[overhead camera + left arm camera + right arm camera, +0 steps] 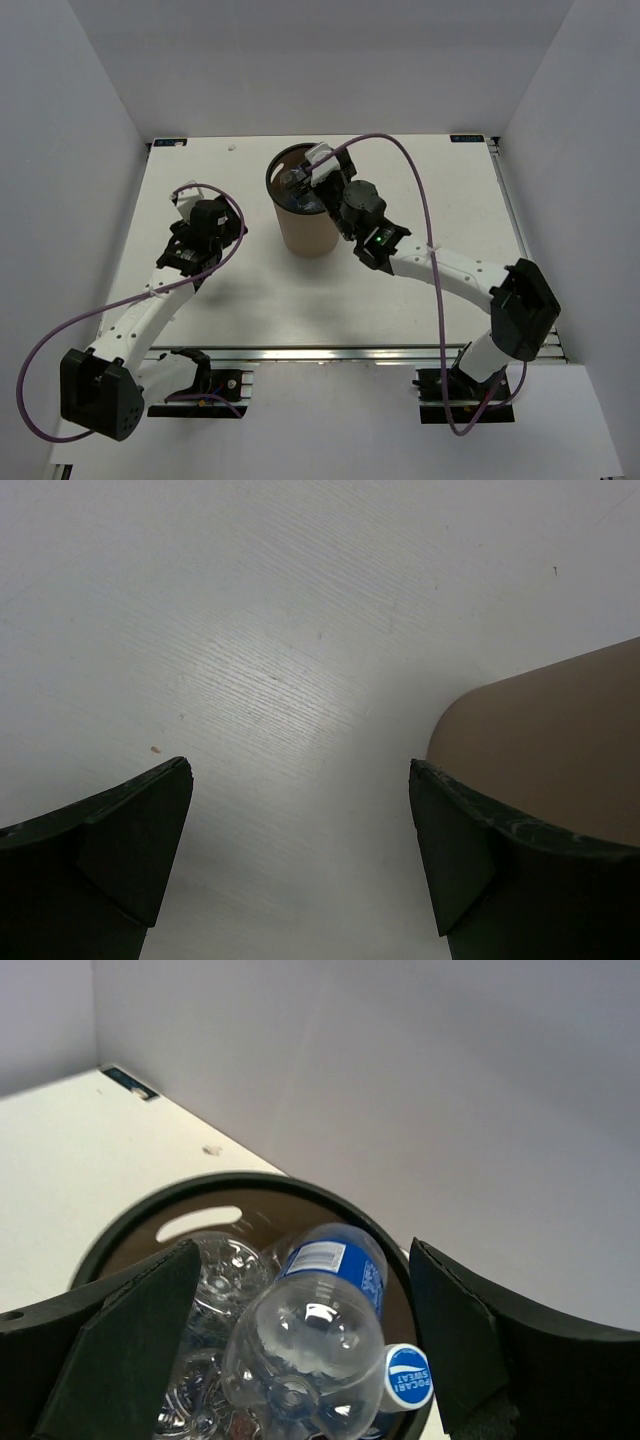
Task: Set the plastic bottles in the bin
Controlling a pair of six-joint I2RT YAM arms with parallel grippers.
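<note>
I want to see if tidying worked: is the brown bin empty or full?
Not empty. The bin holds several plastic bottles piled up near its rim.

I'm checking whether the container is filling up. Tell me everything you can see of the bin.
The bin stands upright on the table toward its far edge: a tall round container with a cardboard-brown wall, dark rim and a slot cut high in the wall. Clear crinkled plastic bottles are piled inside, one blue-labelled, nearly to the rim. The open right gripper hovers over its mouth.
</note>
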